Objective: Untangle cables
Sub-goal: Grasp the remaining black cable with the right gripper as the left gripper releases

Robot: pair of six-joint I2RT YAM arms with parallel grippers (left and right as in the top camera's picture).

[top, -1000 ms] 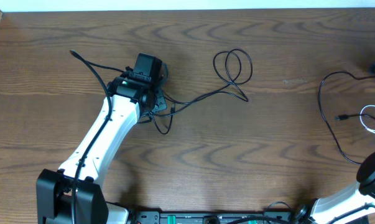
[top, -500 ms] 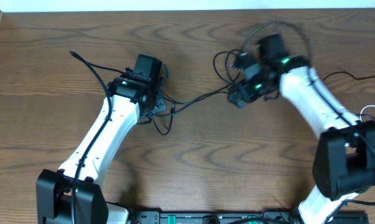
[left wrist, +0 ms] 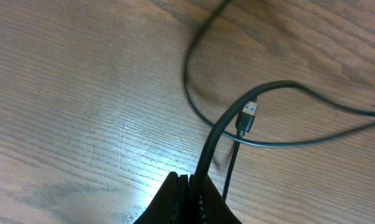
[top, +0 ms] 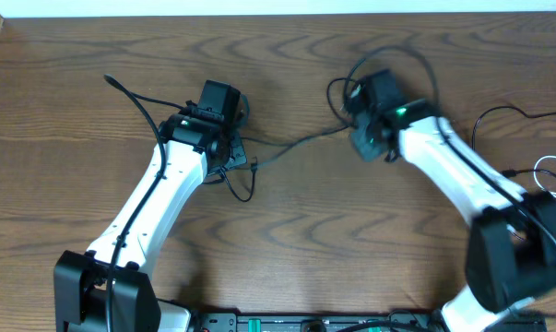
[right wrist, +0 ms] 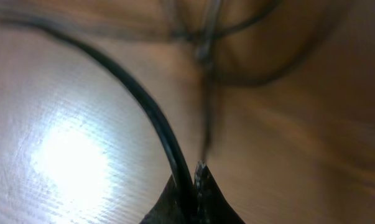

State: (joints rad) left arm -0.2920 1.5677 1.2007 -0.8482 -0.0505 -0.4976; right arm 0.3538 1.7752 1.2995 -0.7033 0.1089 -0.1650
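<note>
Wood-grain tabletop [top: 287,240] fills the overhead view, and the big change from a second ago is on my right. The right arm [top: 453,166], then stretched out to the right edge, now reaches across to the far middle, with its wrist over the loops of the black cable [top: 301,141]. Half a second ago it was already there. Since then it has shifted slightly left and nearer, the loops look drawn in, and the run between the two arms is straighter. The right jaws are closed, and the blurred right wrist view shows the cable running down into their tips. The left arm [top: 158,194] has not moved. It stretches from the near left corner toward the far left-centre with its wrist pitched down, the left jaws pinched narrow on the same cable. A small plug [left wrist: 247,117] lies on the wood just beyond them. The white cable [top: 538,173] lies coiled at the right edge, well apart from both arms.
</note>
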